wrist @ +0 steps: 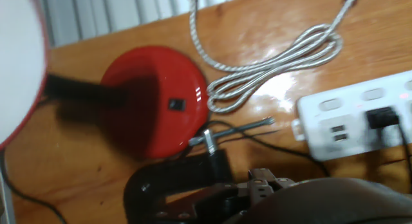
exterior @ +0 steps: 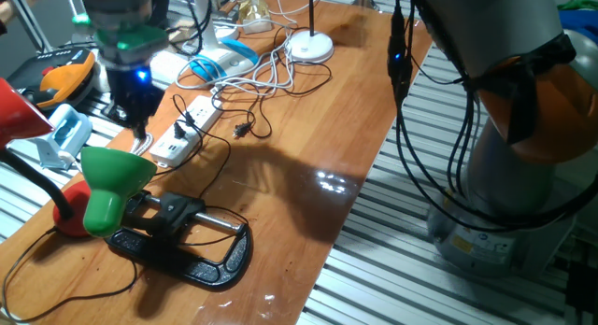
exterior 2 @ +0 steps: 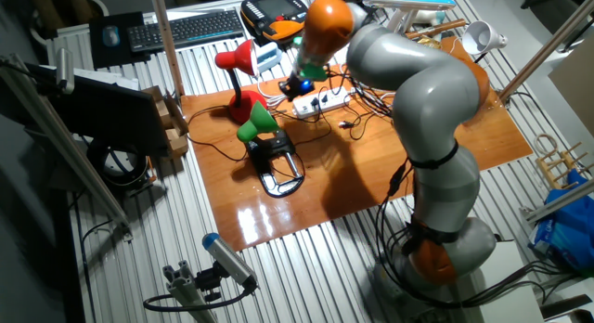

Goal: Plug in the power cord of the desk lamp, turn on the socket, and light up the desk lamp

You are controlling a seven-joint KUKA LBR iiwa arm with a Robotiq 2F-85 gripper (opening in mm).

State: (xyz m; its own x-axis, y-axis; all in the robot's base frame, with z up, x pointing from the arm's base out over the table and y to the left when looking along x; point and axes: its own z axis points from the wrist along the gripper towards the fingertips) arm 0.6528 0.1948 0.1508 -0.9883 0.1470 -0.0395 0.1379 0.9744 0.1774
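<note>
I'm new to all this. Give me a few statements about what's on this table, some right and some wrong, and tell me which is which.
1. A black plug sits in the power strip. True.
2. The green lamp is held in a black clamp. True.
3. The red lamp base stands on top of the power strip. False: it stands on the wooden table, apart from the strip.
4. The power strip is black. False: it is white.
</note>
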